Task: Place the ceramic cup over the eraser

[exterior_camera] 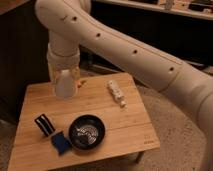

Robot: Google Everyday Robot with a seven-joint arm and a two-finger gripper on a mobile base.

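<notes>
The ceramic cup [65,88] is a small white tapered cup that hangs at the end of my arm, above the back left part of the wooden table [125,131]. My gripper [65,79] points down and is shut on the cup, with its fingers mostly hidden behind the wrist and the cup. The eraser [44,124], a black block with white stripes, stands near the table's front left. It is well below the cup and a little to its left in the picture.
A black pan [87,132] sits at the front middle with a blue sponge-like pad [60,144] at its left. A white bottle-like object [116,93] lies at the back right. A small orange thing [80,82] shows behind the cup. My large arm crosses the upper picture.
</notes>
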